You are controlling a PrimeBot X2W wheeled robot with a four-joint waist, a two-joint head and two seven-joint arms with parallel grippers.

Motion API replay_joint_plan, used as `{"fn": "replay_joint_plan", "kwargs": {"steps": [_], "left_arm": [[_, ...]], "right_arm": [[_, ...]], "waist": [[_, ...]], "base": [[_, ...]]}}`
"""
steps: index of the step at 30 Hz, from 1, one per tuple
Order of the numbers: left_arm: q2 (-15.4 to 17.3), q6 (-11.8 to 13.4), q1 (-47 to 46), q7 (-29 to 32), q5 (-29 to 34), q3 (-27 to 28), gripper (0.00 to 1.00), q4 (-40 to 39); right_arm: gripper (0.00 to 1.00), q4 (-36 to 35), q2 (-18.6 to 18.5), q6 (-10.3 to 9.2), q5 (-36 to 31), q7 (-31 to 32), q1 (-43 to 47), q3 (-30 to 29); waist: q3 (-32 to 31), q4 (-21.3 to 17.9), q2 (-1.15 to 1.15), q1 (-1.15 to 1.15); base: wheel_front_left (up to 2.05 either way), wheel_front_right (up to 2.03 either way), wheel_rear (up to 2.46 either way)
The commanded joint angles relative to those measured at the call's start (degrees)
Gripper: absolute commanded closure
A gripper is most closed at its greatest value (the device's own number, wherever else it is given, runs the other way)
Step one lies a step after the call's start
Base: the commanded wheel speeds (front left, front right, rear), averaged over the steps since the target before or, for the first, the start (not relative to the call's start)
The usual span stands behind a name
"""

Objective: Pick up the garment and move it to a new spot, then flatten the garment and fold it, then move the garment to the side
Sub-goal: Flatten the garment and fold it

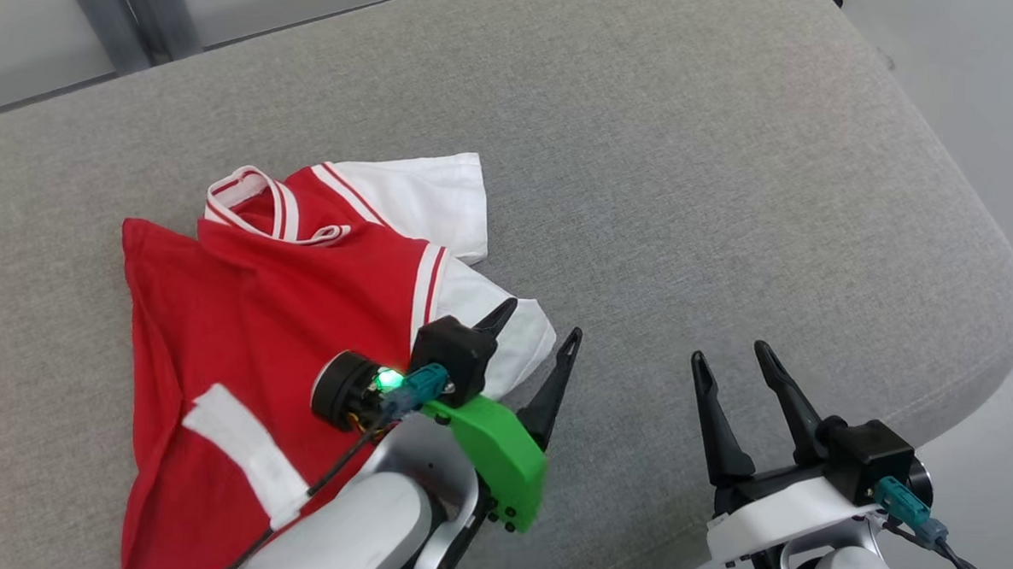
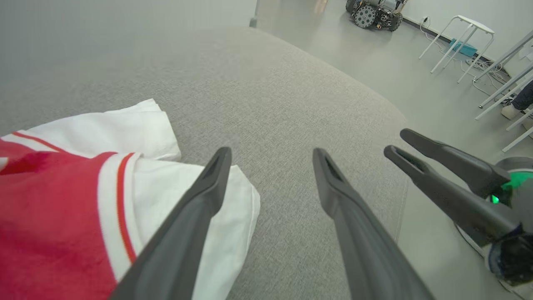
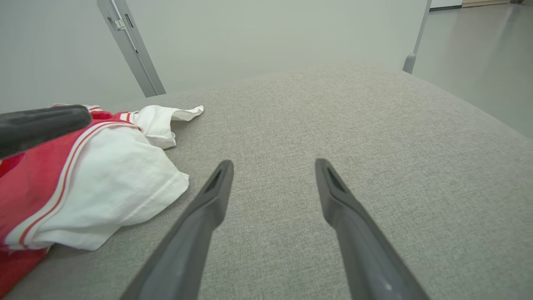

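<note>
- I counted one red-and-white cloth garment (image 1: 283, 309), a short-sleeved shirt. It lay rumpled on the left part of the wide grey woven-fabric cushion (image 1: 690, 198), with its collar toward the far edge.
- It had two white sleeves, both bunched at its right side, and one striped collar (image 1: 239, 186).
- I had two grippers in the head view, each with two long dark fingers.
- My left gripper (image 1: 540, 320) stood at the garment's right edge, fingers pointing away from me. One finger was over the nearer white sleeve (image 2: 162, 187) and the other over bare cushion. Its jaws were spread wide with nothing between them. I could not tell whether that finger touched the cloth.
- My right gripper (image 1: 731, 352) hung over bare cushion to the right, apart from the garment and near the front edge. Its jaws were just as wide and empty.
- Beyond the cushion, at least two white stools or chairs and one wheeled machine (image 2: 374, 12) stood on the pale floor.
</note>
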Motion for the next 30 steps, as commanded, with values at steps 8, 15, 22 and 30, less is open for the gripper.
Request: {"fn": "replay_joint_plan", "kwargs": {"steps": [8,15,22,30], "left_arm": [[0.29,-1.65,-7.88,7.08,6.5,-6.56,0.32,20.49],[-0.27,-3.85,-7.94,4.06,4.56,-5.47,1.0,25.23],[-4.4,-7.72,-7.94,-1.44,1.57,-4.87,1.0,15.08],[-10.12,-15.63,-2.78,-6.49,-7.41,-4.74,0.0,12.75]], "right_arm": [[0.0,0.08,-0.07,0.01,2.26,-0.17,0.82,0.8],[0.0,-0.26,-0.07,0.01,2.74,-0.17,2.04,-0.7],[0.0,0.09,-0.09,0.01,1.92,-0.17,1.61,-0.53],[0.0,0.11,-0.11,0.01,0.97,-0.17,0.87,-0.51]], "waist": [[1.35,-6.25,0.0,0.0],[1.18,-7.19,0.0,0.0],[0.38,-5.38,0.0,0.0],[-0.22,-3.65,0.0,0.0]], "base": [[0.0,0.0,0.0],[0.0,0.0,0.0],[0.0,0.0,0.0],[0.0,0.0,0.0]]}}
